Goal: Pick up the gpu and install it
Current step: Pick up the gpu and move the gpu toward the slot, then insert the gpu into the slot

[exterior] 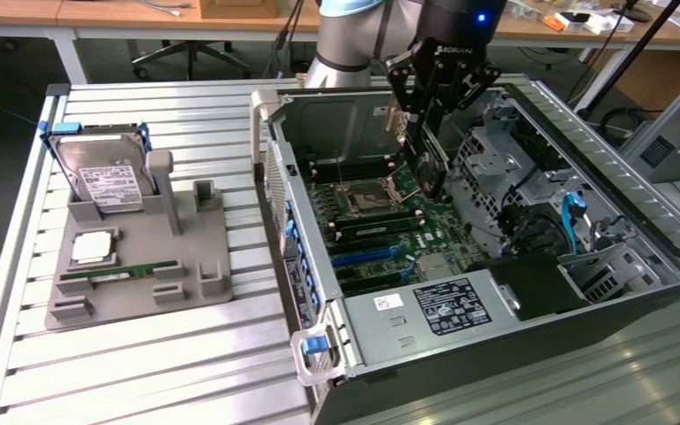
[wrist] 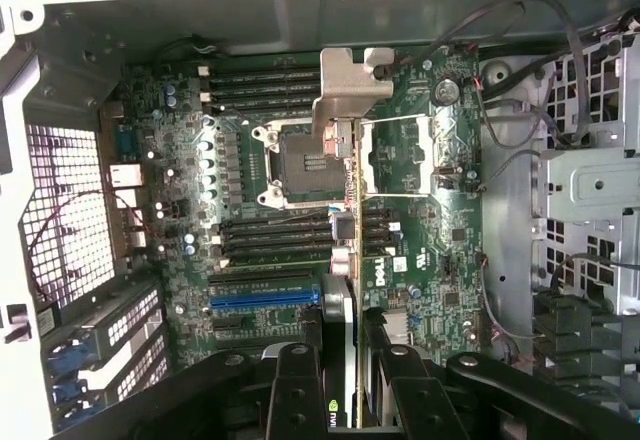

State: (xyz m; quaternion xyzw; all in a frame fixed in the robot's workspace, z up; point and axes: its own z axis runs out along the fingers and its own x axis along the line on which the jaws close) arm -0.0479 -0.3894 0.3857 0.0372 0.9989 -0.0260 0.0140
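1. The black two-fingered claw [exterior: 431, 111] hangs inside the open dark grey computer case [exterior: 623, 257]. It is partly closed, and its fingers [wrist: 295, 380] press on both faces of the gpu [exterior: 432, 168].
2. The gpu, a thin dark card with a silver metal end bracket [wrist: 347, 95], stands on edge between the fingers and extends straight out past the fingertips. Its bracket is the end farthest from the claw.
3. In the exterior view the card sits over the green motherboard [exterior: 428, 226], just beside the square silver processor socket [exterior: 370, 197]. Whether its lower edge touches the board cannot be told.
4. The long blue expansion slot [wrist: 265, 298] lies apart from the card, nearer the case's grey power supply box [exterior: 452, 305].
5. Writing:
   - White letters on the claw's body read "ROBOTIQ" [exterior: 441, 50].
   - The card face by the fingers carries a green logo beginning "nv" [wrist: 330, 422].
   - White lettering on the motherboard looks like "DELL" [wrist: 378, 272].
   - The power supply's white label is too small to read.
6. On the slatted metal counter [exterior: 139, 354], towards the exterior view's left, stands a grey moulded holder [exterior: 187, 266]. It carries a silver hard drive in a blue frame [exterior: 98, 177], a square silver processor chip [exterior: 92, 248] and a narrow green memory stick [exterior: 121, 273].
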